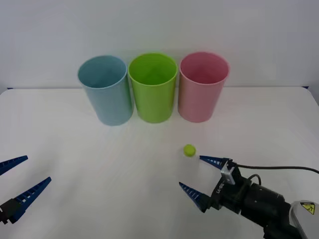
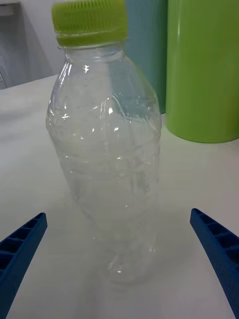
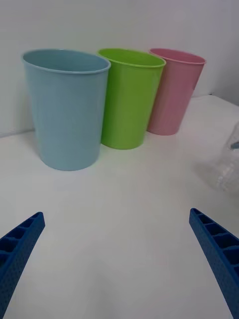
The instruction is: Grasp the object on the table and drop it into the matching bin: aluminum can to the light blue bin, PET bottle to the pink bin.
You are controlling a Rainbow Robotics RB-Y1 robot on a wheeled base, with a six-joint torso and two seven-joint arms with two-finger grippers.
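A small clear PET bottle [image 1: 189, 167] with a yellow-green cap [image 1: 189, 150] stands upright on the white table [image 1: 99, 164], in front of the pink bin [image 1: 203, 87]. My right gripper [image 1: 199, 175] is open, its blue fingers on either side of the bottle without touching it. In the right wrist view the bottle [image 2: 107, 149] stands upright just beyond the two open fingertips [image 2: 214, 239]. The light blue bin [image 1: 105, 89] stands at the back left. My left gripper [image 1: 20, 179] hangs open at the table's near left, holding nothing.
A green bin [image 1: 153, 87] stands between the light blue and pink bins, the three in a tight row at the back. In the left wrist view the bins [image 3: 67, 107] line up ahead, with the bottle's edge [image 3: 230, 164] off to one side.
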